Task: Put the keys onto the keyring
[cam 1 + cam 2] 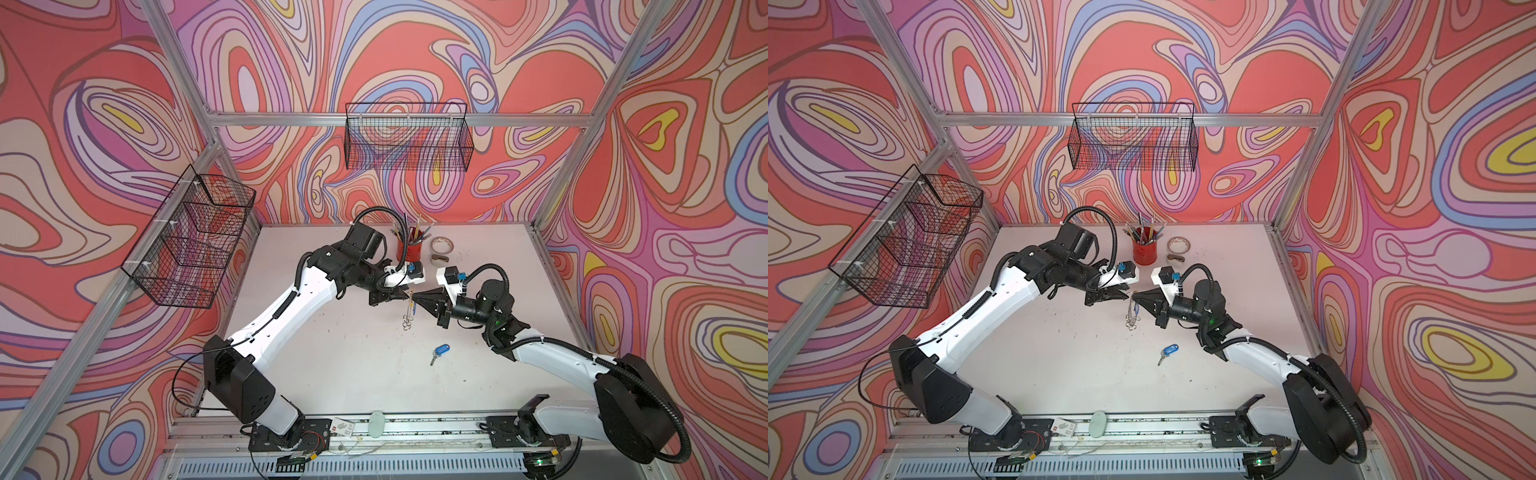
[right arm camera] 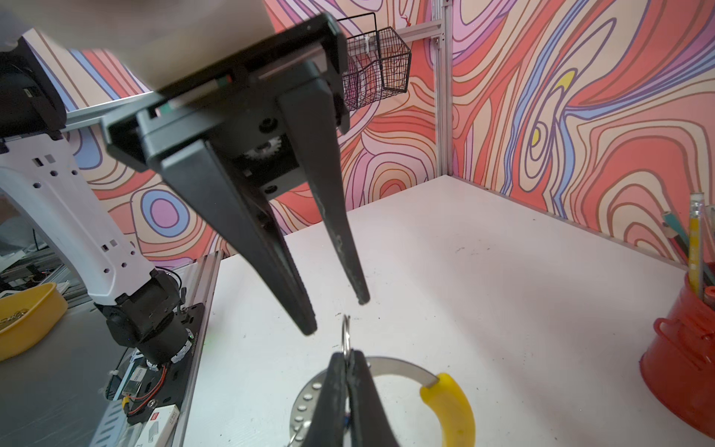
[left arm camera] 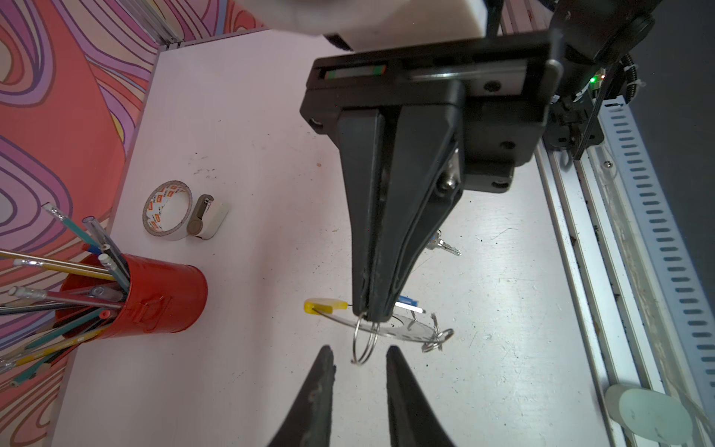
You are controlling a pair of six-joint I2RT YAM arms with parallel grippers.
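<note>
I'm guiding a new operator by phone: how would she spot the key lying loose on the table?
Start at the white table, its near half, towards the right arm's side. There the key lies flat and alone. Its oblong blue tag, resting on the surface, sets it apart from the keyring held aloft farther back.

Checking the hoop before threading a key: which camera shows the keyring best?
The right wrist view: the keyring shows its flat perforated band and yellow segment close up, though the shut right gripper hides part. The left wrist view shows it nearly edge-on; both top views show only a thin hanging sliver.
</note>
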